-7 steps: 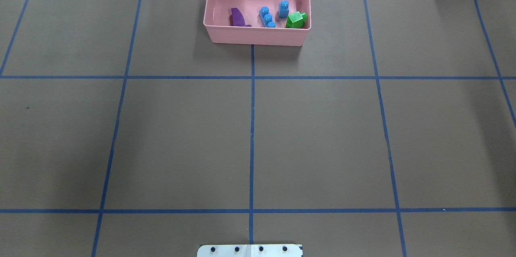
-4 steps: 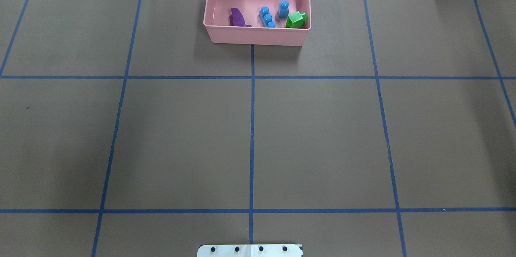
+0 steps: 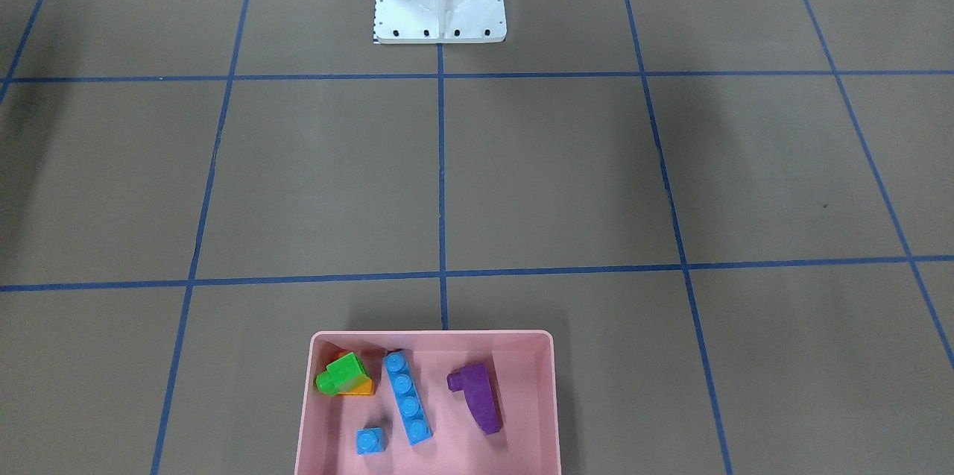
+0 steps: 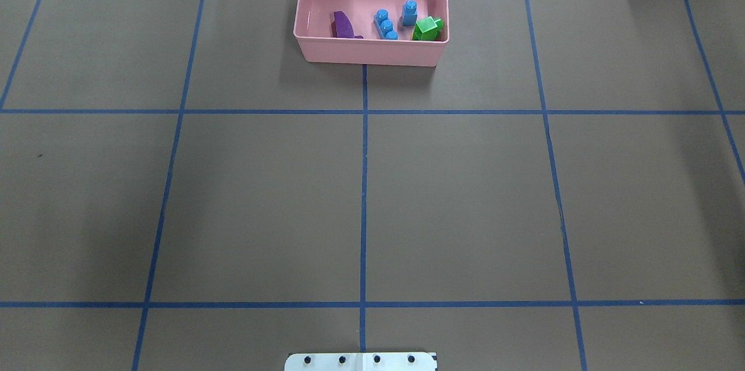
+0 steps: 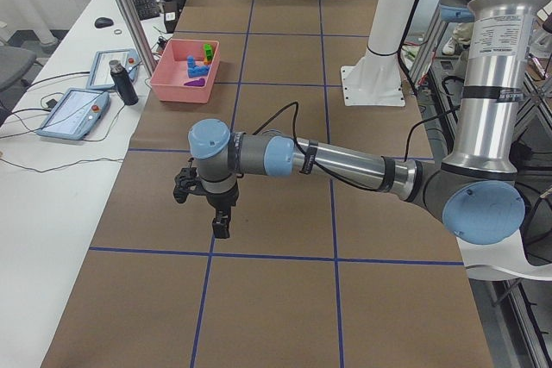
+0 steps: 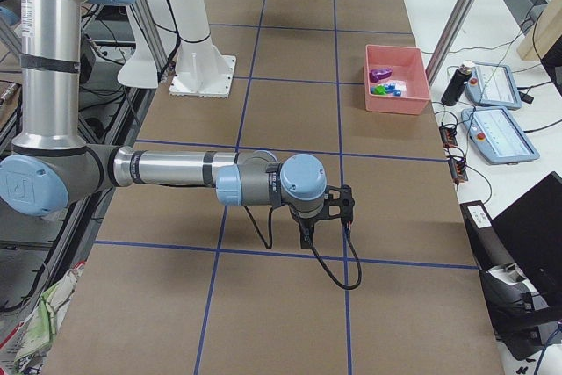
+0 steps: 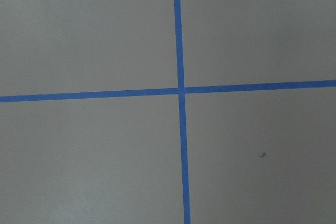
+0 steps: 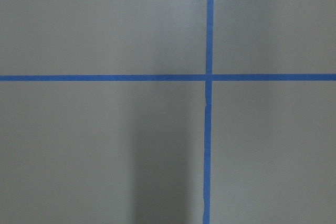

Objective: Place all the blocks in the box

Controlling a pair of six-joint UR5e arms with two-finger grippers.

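Left gripper (image 5: 205, 206), right gripper (image 6: 327, 219) hang well apart from far box (image 3: 431, 334); open or closed, cannot tell. Blocks (image 3: 406, 397) all lie inside, so the task looks complete.

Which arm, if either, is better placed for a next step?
Neither: the green brick, orange brick, purple brick, long blue bar and small blue cube already lie in the pink plastic tray.
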